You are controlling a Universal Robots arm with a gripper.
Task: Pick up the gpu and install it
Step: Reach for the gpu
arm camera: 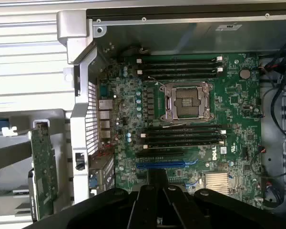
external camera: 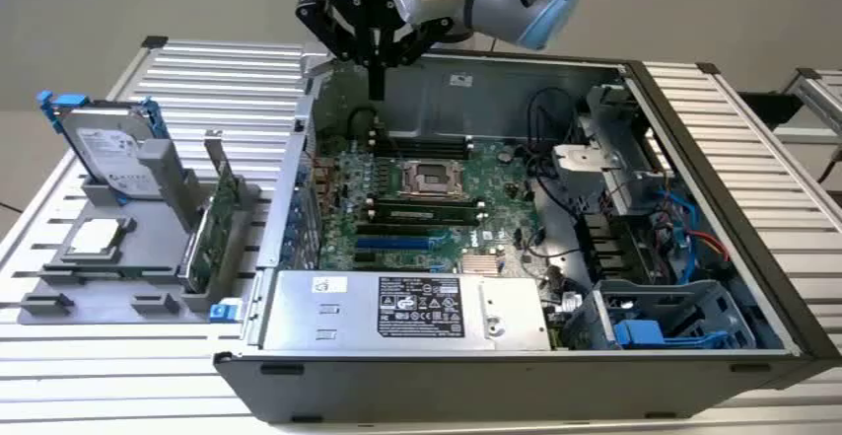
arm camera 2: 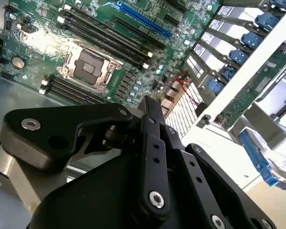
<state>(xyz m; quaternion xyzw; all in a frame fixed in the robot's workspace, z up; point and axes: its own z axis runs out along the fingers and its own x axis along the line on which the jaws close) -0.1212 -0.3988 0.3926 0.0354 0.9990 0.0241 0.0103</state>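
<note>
1. nearest in the exterior view, the open computer case (external camera: 500,386) lies on its side on the slatted table (external camera: 79,356). the silver power supply (external camera: 394,307) sits along the case's front edge.
2. beside the case, on the exterior view's left, a grey holder (external camera: 145,257) rests on the table. the gpu (external camera: 211,218) stands upright on edge in it, green board showing and metal bracket at the top. it is outside the case and nothing grips it. both wrist views show it too (arm camera: 43,171) (arm camera 2: 260,81), just beyond the case's rear wall.
3. further back in the same holder, a hard drive (external camera: 112,154) with a white label and blue frame stands upright.
4. inside the case, the green motherboard (external camera: 421,198) lies flat. its cpu socket (arm camera: 188,100) sits between rows of memory slots (arm camera: 181,67), and a long blue slot (arm camera: 159,164) runs beside them.
5. farthest, the gripper (external camera: 378,90) hangs over the back part of the case, above the motherboard and well apart from the gpu. its fingers are pressed together with nothing between them, as both wrist views show (arm camera 2: 150,102) (arm camera: 157,179).
</note>
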